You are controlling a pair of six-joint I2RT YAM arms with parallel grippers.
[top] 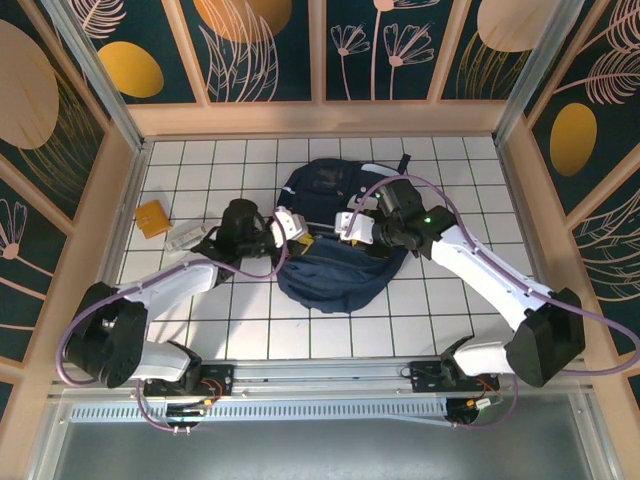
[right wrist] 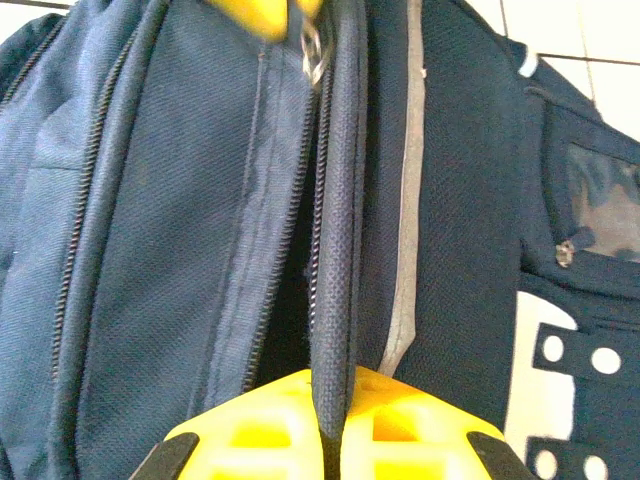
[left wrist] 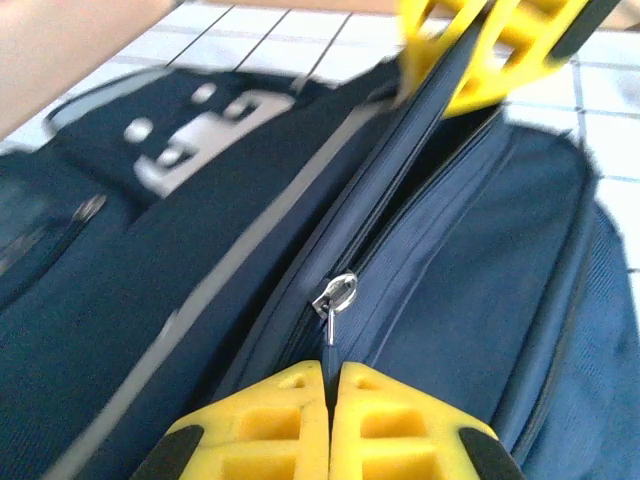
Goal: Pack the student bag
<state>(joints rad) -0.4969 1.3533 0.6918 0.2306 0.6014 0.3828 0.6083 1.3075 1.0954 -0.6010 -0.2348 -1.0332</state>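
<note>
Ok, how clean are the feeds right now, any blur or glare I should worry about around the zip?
Left wrist: the zip pull is sharp, but the student bag smears toward the left, its grey patch worst. Right wrist: the bag's weave is crisp mid-frame, the zip pull at the top edge soft. Top external: even light, no glare, everything sharp.
</note>
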